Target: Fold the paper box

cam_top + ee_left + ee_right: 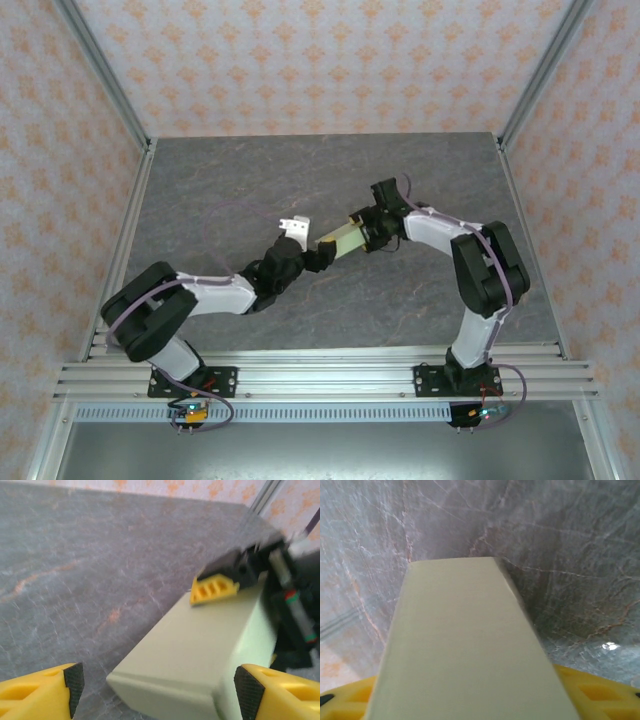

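One paper box (337, 241) in right tool (357, 234)

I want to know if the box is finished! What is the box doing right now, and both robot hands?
Pale green card paper box: folded into a long closed block, gripped at one end.
Left gripper: open, one finger on each side of the box's other end.
Right gripper: shut on the paper box.

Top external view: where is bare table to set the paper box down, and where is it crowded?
Bare table: the far strip behind both arms, and the near strip between the elbows. Crowded: the centre, where the right tool holds the paper box at the open left tool.
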